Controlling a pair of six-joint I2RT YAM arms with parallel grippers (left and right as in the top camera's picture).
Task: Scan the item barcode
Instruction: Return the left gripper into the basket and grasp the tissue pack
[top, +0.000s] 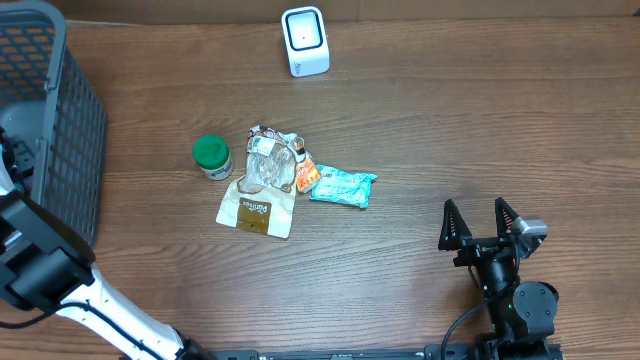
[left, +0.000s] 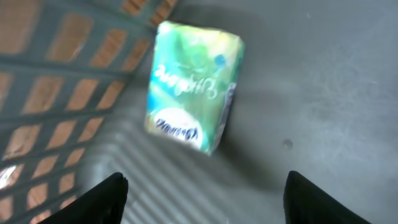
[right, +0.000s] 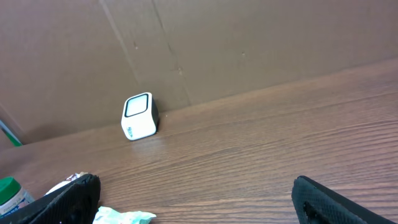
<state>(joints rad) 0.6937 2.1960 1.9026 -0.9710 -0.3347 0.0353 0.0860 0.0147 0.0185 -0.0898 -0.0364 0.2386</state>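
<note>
The green packet (left: 193, 87) lies on the basket (left: 56, 74) floor, upper middle of the left wrist frame, with the left end effector (left: 208, 196) spread and empty short of it. The right end effector (top: 475, 212), lower right overhead, gapes empty too. The packet looks light, soft-sided and glossy, likely slippery, so pinch gently across its narrow width, mid-length.

Even, soft light; overhead sharp; left wrist view motion-blurred, green packet (left: 193, 87) smeared; shadows faint.
</note>
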